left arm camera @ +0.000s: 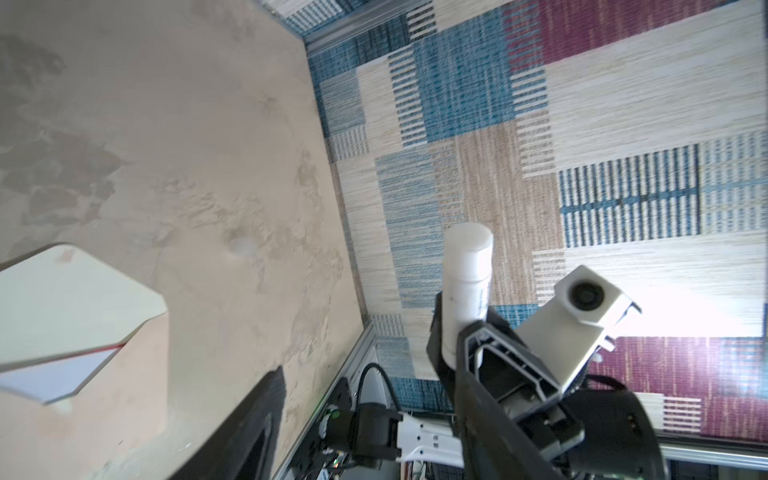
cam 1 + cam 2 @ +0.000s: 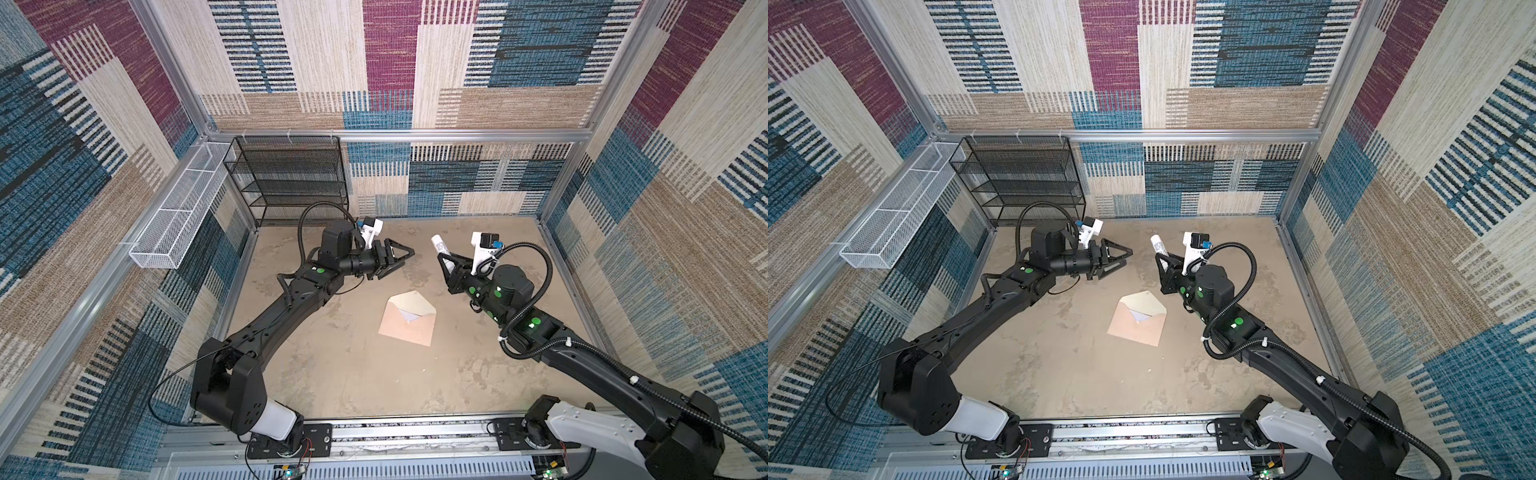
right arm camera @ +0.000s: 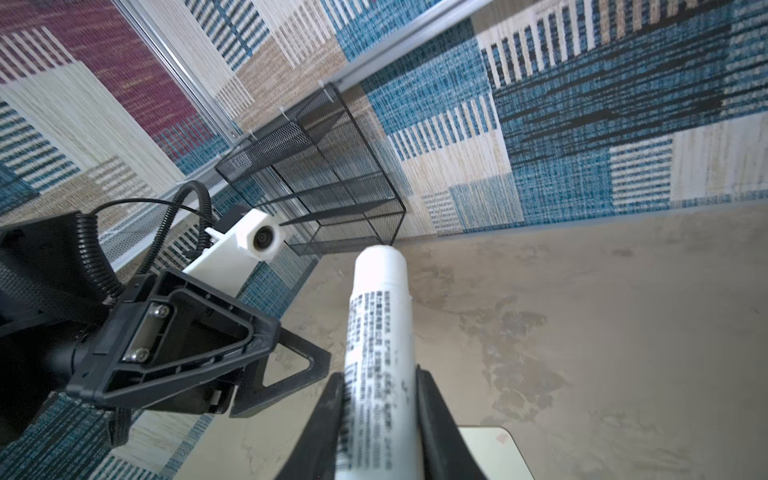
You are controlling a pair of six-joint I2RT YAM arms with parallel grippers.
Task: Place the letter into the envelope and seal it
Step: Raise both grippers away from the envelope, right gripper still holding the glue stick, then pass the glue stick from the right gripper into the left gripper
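Observation:
The peach-tan envelope [image 2: 405, 328] lies flat mid-table with its cream-lined flap [image 2: 411, 302] open toward the back. Only a white corner of the letter [image 2: 409, 317] shows in its mouth; the left wrist view shows that corner [image 1: 58, 378] with a thin red edge. My left gripper [image 2: 405, 259] hovers behind and left of the envelope, open and empty. My right gripper [image 2: 446, 258] hovers behind and right of it, shut on a white printed tube [image 3: 380, 311] that sticks out past the fingertips. The two grippers face each other, a short gap apart.
A black mesh shelf [image 2: 291, 178] stands at the back left corner. A white wire basket [image 2: 178, 208] hangs on the left wall rail. Patterned walls close in the table on three sides.

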